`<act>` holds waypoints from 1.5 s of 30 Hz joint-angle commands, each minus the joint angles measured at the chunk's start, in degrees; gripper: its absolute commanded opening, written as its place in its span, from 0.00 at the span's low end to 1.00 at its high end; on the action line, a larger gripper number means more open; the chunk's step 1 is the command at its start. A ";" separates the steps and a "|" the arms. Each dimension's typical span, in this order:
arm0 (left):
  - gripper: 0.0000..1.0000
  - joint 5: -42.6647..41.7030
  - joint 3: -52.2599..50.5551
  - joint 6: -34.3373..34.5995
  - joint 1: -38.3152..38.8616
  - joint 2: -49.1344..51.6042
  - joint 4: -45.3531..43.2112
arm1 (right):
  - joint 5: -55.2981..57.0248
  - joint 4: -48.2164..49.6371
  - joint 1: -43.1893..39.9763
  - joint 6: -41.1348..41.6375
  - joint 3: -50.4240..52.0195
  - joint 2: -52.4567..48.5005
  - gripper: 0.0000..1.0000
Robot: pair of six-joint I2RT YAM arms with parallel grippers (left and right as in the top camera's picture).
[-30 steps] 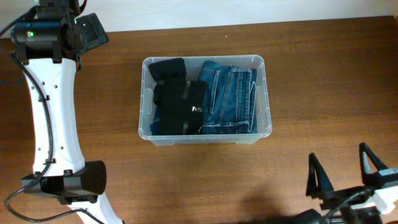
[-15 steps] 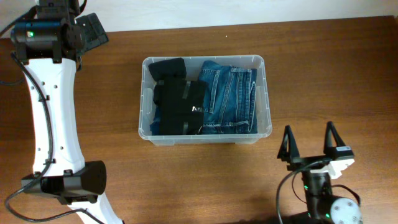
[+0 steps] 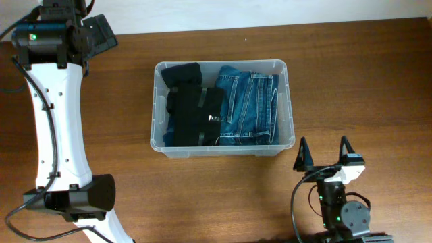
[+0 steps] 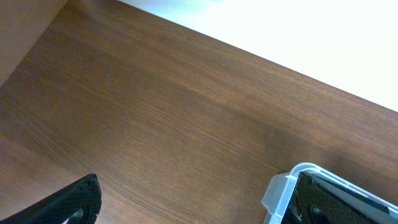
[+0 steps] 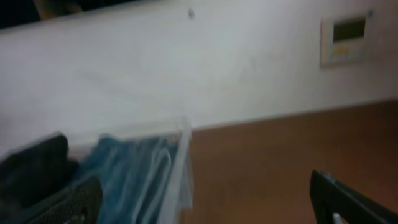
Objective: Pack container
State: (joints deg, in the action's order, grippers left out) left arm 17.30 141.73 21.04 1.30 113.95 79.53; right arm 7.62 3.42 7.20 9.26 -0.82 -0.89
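R gripper (image 3: 324, 154) lower right, spread, empty | L gripper (image 3: 100, 34) upper left, spread, empty | container (image 3: 289, 101) ctr: jeans (image 3: 251, 108) right half, black garment (image 3: 192, 111) left half

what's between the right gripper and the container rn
Nothing but a short strip of bare table. In the overhead view the open right gripper sits just off the container's near right corner.
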 commanded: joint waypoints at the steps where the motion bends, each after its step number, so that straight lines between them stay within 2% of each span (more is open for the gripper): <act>1: 0.99 0.00 -0.31 0.74 -0.31 0.31 -0.13 | 0.28 -2.99 -0.59 -0.02 0.50 0.66 0.99; 11: 0.99 0.00 -0.31 0.74 -0.31 0.31 -0.13 | -3.10 -7.78 -0.59 0.02 0.50 0.66 0.99; 38: 0.99 0.00 -0.31 0.74 -0.28 0.39 -0.13 | -3.08 -7.65 -0.52 0.02 0.50 0.63 0.98; 45: 0.99 0.02 -0.31 0.74 0.79 -8.22 -0.13 | -3.08 -7.65 -0.52 0.02 0.50 0.63 0.99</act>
State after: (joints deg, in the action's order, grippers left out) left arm 17.30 141.47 21.04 1.48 112.88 79.55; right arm 5.04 -3.90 7.16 9.19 -0.71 -0.91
